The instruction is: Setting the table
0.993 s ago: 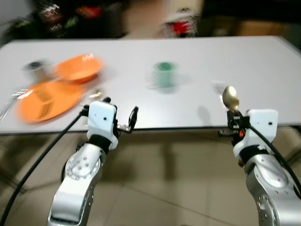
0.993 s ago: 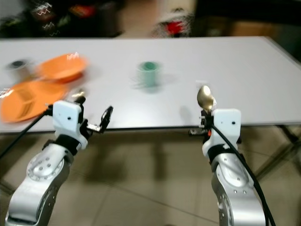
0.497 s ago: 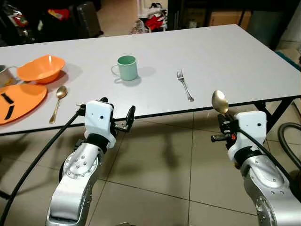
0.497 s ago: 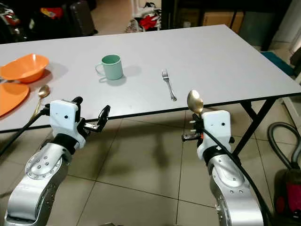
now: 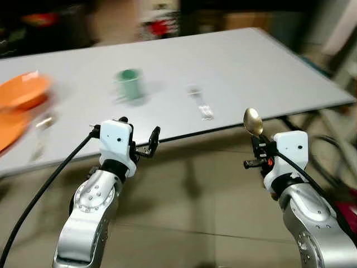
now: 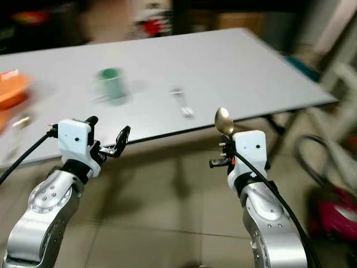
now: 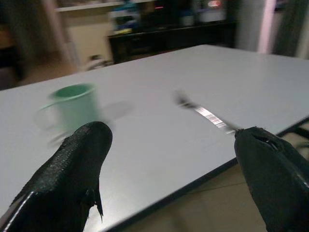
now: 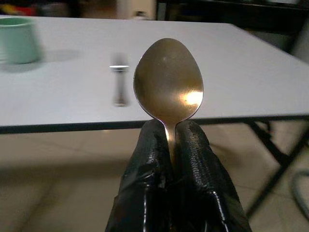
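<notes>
Clamping a gold spoon (image 8: 168,82) by the handle, right gripper (image 8: 168,145) with both fingers pressed together on it, bowl up and upright, held off the near edge of the table (image 5: 234,61) over the floor. Left gripper (image 5: 138,146) spread wide, nothing between its fingers (image 7: 77,159), likewise short of the table edge.

White tabletop, much blurred in the head views. Green mug (image 5: 129,85) standing well in from the near edge; fork (image 5: 201,104) lying beside it toward the robot's right, tines away, clear of the mug. Orange bowl (image 5: 23,91) and orange plate (image 5: 10,125) at the far left, with a second spoon (image 5: 42,134) lying next to the plate. Tiled floor (image 5: 195,195) below. Dark clutter and something red behind the table, too smeared to make out. Table leg (image 6: 276,142) and a dark hose on the floor at the right.

Both silver arms raised forward and bent at the elbow, wrists level, grippers pointing toward the table. Black cable (image 5: 44,190) trailing from the left wrist.
</notes>
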Robot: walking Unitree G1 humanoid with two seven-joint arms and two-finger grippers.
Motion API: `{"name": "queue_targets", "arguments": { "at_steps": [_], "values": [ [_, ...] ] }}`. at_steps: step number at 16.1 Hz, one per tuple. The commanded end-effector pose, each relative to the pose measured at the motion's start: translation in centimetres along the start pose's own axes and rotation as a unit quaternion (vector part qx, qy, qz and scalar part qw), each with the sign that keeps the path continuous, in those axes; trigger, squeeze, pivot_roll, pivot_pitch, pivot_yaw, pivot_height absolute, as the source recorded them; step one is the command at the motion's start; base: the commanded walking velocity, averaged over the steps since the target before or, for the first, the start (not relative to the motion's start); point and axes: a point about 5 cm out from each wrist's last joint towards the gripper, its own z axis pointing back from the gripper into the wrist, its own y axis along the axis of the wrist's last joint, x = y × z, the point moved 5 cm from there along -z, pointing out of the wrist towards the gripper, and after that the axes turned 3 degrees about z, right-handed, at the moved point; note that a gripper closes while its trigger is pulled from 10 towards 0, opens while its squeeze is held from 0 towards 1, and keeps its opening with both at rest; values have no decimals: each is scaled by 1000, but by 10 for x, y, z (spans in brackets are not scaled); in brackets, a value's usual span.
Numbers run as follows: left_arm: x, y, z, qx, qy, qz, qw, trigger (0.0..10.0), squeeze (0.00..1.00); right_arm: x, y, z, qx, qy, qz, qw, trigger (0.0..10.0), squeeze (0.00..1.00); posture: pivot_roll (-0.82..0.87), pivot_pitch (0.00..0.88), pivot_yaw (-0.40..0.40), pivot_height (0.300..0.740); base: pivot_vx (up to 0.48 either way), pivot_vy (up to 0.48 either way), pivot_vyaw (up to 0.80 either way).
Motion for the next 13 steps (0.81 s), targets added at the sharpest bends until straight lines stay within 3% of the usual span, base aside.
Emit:
{"name": "queue_targets", "arguments": {
  "at_steps": [1, 13],
  "values": [
    [1, 2, 0, 2, -7, 3, 1000, 10000, 0, 3, -1, 0, -4, -4, -1, 1000, 10000, 0, -108, 70, 65, 740, 262, 0, -788],
    [-6, 1, 3, 4, 3, 4, 1000, 10000, 0, -11, 5, -16, 3, 48, 39, 998, 10000, 0, -98, 32, 43, 740, 266, 0, 0]
  ]
}}
